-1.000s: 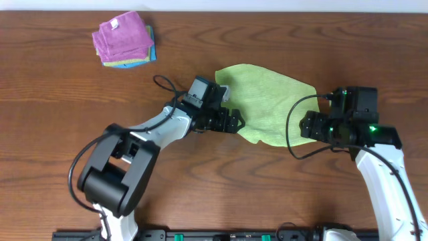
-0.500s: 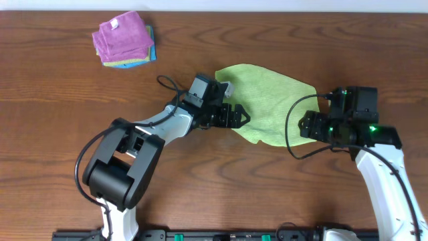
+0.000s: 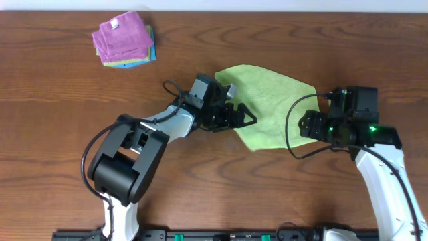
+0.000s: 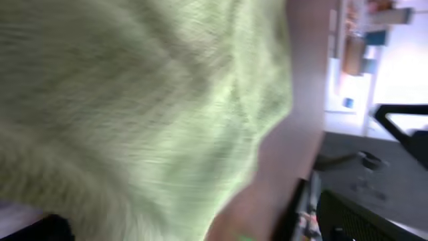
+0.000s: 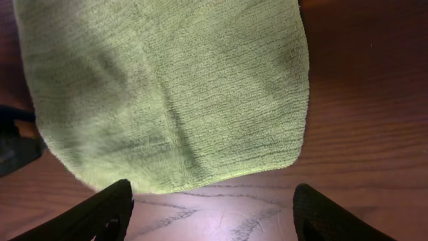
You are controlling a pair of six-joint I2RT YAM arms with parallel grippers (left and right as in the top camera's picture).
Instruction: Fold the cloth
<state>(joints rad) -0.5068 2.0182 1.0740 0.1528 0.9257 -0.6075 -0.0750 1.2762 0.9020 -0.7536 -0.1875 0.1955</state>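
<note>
The light green cloth (image 3: 275, 100) lies on the brown table right of centre. My left gripper (image 3: 245, 119) is at its left lower edge and appears open at that edge, which is lifted. In the left wrist view the cloth (image 4: 134, 100) fills much of the frame, blurred, and hides the fingers. My right gripper (image 3: 306, 126) is open and empty at the cloth's right edge. In the right wrist view its fingers (image 5: 210, 214) straddle bare table just short of the cloth's near edge (image 5: 174, 94).
A stack of folded cloths (image 3: 124, 39), magenta on top with yellow and blue below, sits at the back left. The table's front edge (image 3: 214, 224) runs below both arms. A black cable (image 3: 291, 127) loops beside the right wrist.
My left gripper has moved right, and the cloth's lower left edge has shifted; the cloth's lower left part has spread toward the front. The right arm has not moved.
</note>
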